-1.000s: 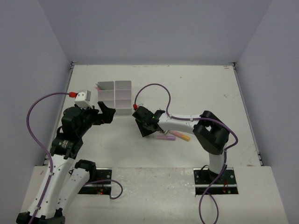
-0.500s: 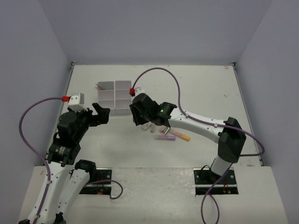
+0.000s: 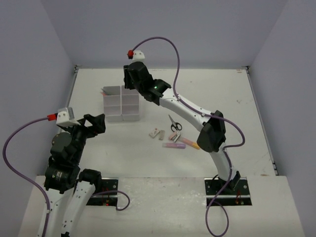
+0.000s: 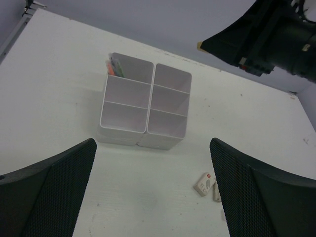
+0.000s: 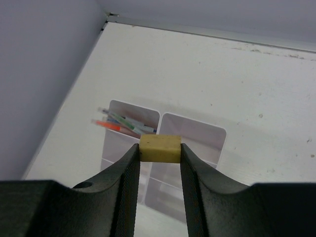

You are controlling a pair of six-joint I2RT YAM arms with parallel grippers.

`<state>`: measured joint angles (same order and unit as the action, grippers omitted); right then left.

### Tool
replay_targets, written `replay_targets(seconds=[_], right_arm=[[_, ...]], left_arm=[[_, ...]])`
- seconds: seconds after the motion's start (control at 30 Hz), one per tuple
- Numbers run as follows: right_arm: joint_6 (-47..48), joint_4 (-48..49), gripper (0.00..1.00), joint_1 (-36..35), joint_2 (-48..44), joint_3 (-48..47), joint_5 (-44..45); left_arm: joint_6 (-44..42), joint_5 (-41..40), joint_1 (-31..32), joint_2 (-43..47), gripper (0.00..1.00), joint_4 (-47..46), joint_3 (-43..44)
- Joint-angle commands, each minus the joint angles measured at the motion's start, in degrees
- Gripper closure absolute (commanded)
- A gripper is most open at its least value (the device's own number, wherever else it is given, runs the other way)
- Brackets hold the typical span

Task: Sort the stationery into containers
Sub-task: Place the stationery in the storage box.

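Note:
The white six-compartment tray (image 3: 121,103) stands at the back left; several pens (image 5: 121,123) lie in its far-left compartment. My right gripper (image 5: 159,154) is shut on a small cream-yellow eraser (image 5: 159,148) and holds it in the air above the tray (image 5: 197,133). In the top view the right gripper (image 3: 129,79) hangs over the tray's far edge. My left gripper (image 3: 96,123) is open and empty, high and in front of the tray (image 4: 148,111). Black-handled scissors (image 3: 174,124), two small erasers (image 3: 156,133), a purple marker (image 3: 174,146) and a pink-orange marker (image 3: 190,143) lie mid-table.
The right arm (image 3: 197,116) stretches diagonally over the loose items. Grey walls close the table at the back and sides. An eraser in a white sleeve (image 4: 205,183) lies just inside my left gripper's right finger (image 4: 256,197).

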<state>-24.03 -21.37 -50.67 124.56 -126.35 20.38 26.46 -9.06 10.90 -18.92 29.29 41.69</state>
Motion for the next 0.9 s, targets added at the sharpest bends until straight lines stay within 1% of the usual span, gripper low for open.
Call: replay_targets(seconds=[0.0, 0.27, 0.53, 0.67, 0.8, 0.87], right_arm=[[1.7, 1.2, 0.88, 0.3, 1.9, -3.8, 2.4], [-0.4, 2.7, 0.88, 0.4, 3.4, 1.2, 2.3], [-0.9, 2.7, 0.87, 1.3, 6.3, 0.1, 2.6], [-1.6, 2.6, 0.84, 2.2, 8.3, -0.4, 1.5], [-1.8, 2.6, 0.83, 2.8, 10.2, -1.5, 1.2], [-2.0, 2.6, 0.78, 2.9, 10.5, -1.5, 0.6]], left_arm=[[0.0, -0.3, -0.6, -0.5, 0.0, -0.1, 1.2], [-0.3, 1.1, -0.8, -0.4, 0.0, -0.6, 0.9], [-0.4, 1.9, -0.8, -0.5, 0.0, -0.8, 0.8], [-0.5, 2.1, -0.8, -0.5, 0.0, -0.9, 0.8], [-0.6, 2.5, -0.7, -0.5, 0.0, -1.1, 0.8], [-0.6, 2.5, -0.8, -0.5, 0.0, -1.1, 0.8]])
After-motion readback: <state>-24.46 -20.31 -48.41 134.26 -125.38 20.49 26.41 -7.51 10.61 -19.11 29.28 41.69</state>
